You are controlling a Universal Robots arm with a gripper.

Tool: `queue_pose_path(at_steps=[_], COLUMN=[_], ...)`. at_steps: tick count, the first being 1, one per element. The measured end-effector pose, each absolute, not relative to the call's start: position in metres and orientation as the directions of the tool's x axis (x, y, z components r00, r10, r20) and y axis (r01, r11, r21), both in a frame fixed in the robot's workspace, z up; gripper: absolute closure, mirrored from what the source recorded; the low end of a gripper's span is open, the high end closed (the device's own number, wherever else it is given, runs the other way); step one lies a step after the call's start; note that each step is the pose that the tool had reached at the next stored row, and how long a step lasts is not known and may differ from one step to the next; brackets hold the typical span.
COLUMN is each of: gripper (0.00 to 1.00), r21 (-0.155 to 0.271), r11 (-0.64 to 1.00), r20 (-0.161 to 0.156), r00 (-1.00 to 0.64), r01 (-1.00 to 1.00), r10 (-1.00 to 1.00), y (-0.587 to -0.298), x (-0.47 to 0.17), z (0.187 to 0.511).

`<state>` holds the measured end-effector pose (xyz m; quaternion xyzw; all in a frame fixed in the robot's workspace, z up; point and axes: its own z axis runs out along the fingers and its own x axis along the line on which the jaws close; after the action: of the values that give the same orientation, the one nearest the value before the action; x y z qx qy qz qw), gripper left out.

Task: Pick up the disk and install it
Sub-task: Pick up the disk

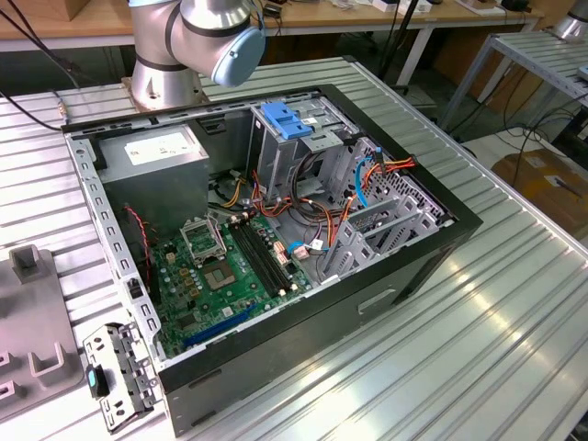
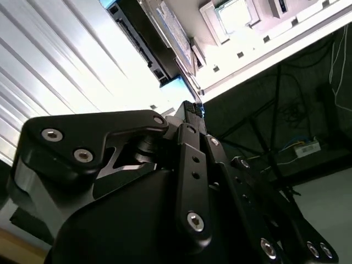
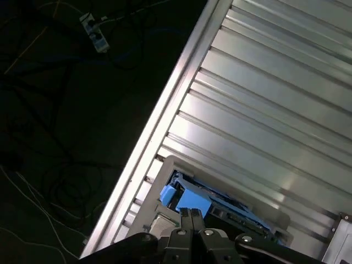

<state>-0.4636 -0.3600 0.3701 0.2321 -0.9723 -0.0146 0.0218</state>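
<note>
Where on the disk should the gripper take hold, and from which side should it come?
Probably by the blue carrier frame at the near end of the disk, not the dark body. That blue end faces the gripper and stands free, while a grey holder rims the far side; so approach from the gripper's present side, by the table edge.

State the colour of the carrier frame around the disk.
Bright blue; the carrier frame shows best in the first wrist view.

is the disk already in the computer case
No, the disk lies in a grey holder on the ribbed table.
</note>
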Motion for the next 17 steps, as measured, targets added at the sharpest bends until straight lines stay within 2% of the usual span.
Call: queue_pose_path(at_steps=[17], gripper=[0.89], r21=[0.038], r11=[0.750], r20=[0.035], r00=[-0.749], r01=[-0.661], r10=[-0.662], y=[-0.3601], x=[-0.4635], z=[0.3697])
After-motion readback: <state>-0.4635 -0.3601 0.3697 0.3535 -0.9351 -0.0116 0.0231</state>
